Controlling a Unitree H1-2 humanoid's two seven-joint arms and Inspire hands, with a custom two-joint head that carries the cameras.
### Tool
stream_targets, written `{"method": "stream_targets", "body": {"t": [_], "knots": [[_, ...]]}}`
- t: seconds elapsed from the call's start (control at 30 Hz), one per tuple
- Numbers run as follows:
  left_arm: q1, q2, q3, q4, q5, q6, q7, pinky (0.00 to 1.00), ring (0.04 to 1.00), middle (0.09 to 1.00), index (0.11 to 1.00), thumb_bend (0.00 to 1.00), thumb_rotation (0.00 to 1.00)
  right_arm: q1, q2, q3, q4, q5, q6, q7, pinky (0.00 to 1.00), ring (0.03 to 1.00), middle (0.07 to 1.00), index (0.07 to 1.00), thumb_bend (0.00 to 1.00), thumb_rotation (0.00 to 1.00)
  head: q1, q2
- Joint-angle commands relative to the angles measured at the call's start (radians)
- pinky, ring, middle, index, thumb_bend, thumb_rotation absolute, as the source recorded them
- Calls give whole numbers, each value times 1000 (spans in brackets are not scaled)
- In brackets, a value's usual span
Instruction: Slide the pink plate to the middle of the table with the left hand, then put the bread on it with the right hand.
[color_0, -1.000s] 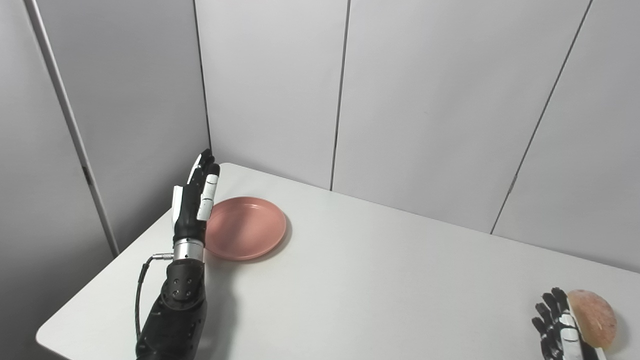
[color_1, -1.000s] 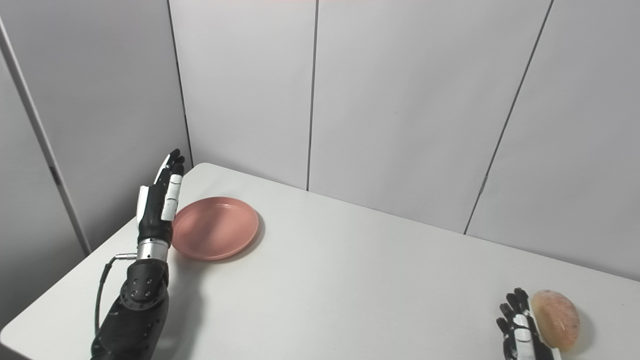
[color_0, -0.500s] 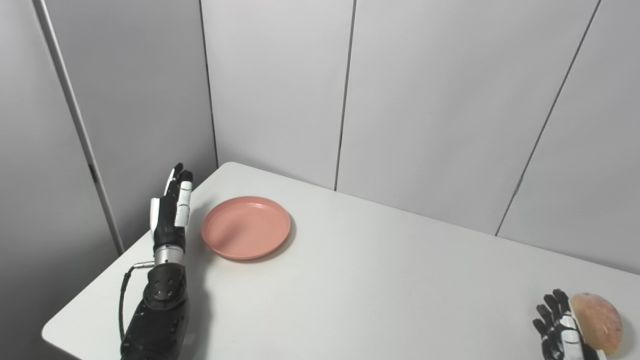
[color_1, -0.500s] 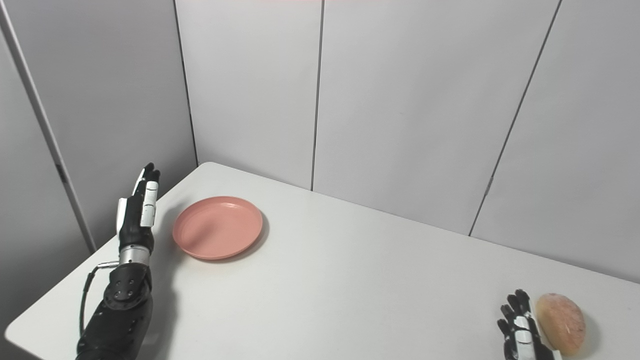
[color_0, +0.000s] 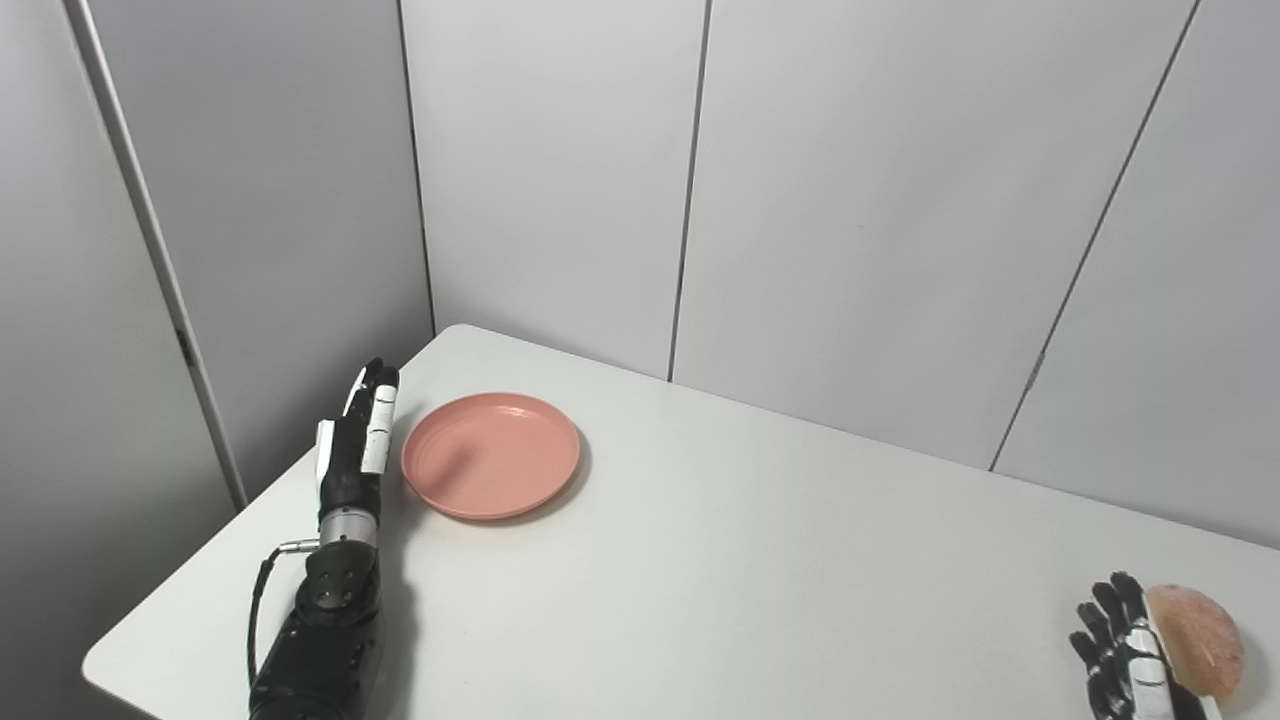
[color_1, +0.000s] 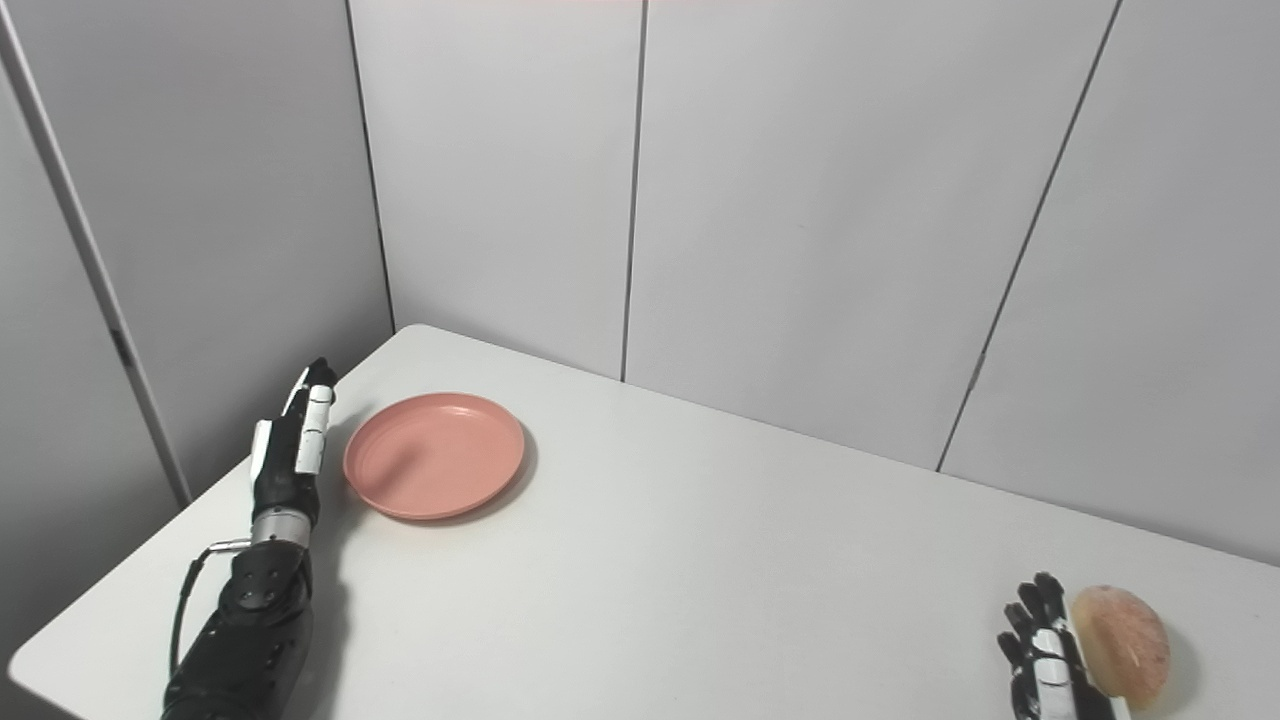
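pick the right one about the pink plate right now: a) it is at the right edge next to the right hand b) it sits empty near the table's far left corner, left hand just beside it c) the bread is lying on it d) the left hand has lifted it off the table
b: the pink plate lies flat and empty near the table's far left corner, the left hand upright just beside it, while the bread is far off by the right hand.

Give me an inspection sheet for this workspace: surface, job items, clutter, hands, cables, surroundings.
Surface: white table, bare in the middle.
Job's things: pink plate near the far left corner, empty; bread at the near right edge.
Clutter: nothing seen.
Hands: left hand open, fingers straight, beside the plate's left rim; right hand open, beside the bread, partly out of view.
Cables: black cable looped at the left wrist.
Surroundings: grey wall panels behind.
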Motion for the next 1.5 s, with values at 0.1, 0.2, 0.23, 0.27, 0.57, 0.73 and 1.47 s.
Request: {"method": "stream_targets", "body": {"t": [0.1,0.2,0.23,0.27,0.57,0.73,1.47], "knots": [[-38,-4,-33,-14,14,-51,-11,993,962,948,916,740,1000,-12,0,-2,-53,7,7,-3,1000,1000,1000,1000,417,899,0,7],[-43,-8,-46,5,8,-62,-25,996,965,952,921,750,1000,-10,1,-3,-63,8,19,-7,1000,1000,1000,1000,416,894,-1,9],[-46,-11,-48,12,2,-63,-34,998,967,953,923,753,1000,-9,1,-3,-65,7,17,-5,1000,1000,1000,1000,415,893,-1,12],[-48,-13,-49,17,-3,-65,-40,1000,966,950,923,755,1000,-8,0,-3,-66,7,16,-4,1000,1000,1000,1000,406,894,-1,12],[-59,-38,-67,32,-11,-40,-52,1000,972,957,917,735,1000,-6,3,-3,-76,4,22,-10,1000,1000,1000,1000,415,889,-5,18],[-54,-50,-79,6,-21,-9,-64,1000,984,961,927,742,1000,-6,1,1,-81,2,22,-12,1000,1000,1000,1000,393,904,-10,21],[-75,-109,-105,10,-78,-28,-189,915,927,923,901,769,1000,4,5,8,-129,-1,69,-34,1000,1000,1000,1000,352,926,-14,36]]}}
